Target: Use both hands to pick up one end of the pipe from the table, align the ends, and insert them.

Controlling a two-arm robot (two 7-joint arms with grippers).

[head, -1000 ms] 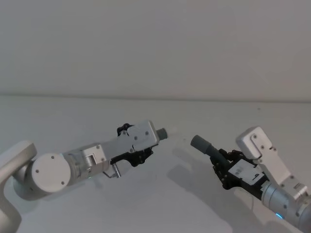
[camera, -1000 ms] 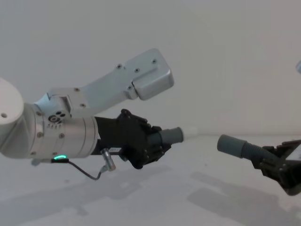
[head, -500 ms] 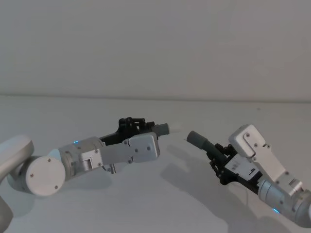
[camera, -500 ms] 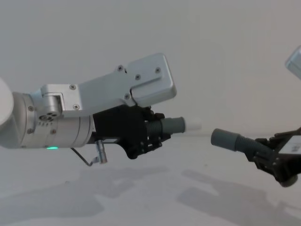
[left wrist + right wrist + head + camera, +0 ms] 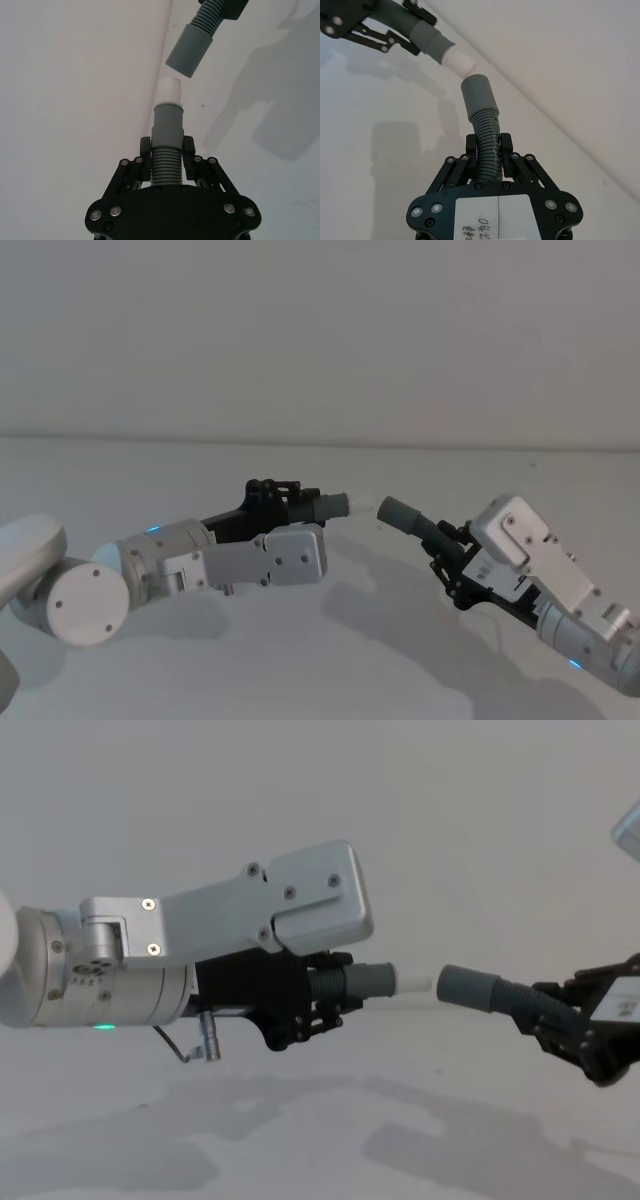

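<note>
Above the white table [image 5: 300,660], my left gripper [image 5: 278,502] is shut on the ribbed part of the shorter pipe piece [image 5: 167,125]. Its grey cuff [image 5: 370,982] and whitish tip [image 5: 412,983] point right. My right gripper [image 5: 452,558] is shut on the ribs of the longer pipe piece [image 5: 486,145], and its wider grey cuff [image 5: 468,988] points left. The two ends face each other with a very small gap between them, the whitish tip [image 5: 459,61] just off the cuff's rim [image 5: 476,82] and slightly out of line. Both pieces hang in the air.
A plain pale wall [image 5: 320,340] rises behind the table's far edge. Arm shadows lie on the table under both grippers.
Both grippers have moved toward each other, and the gap between the whitish tip and the wider cuff has shrunk to almost nothing. The left wrist has rolled, so its silver housing now sits lower.
</note>
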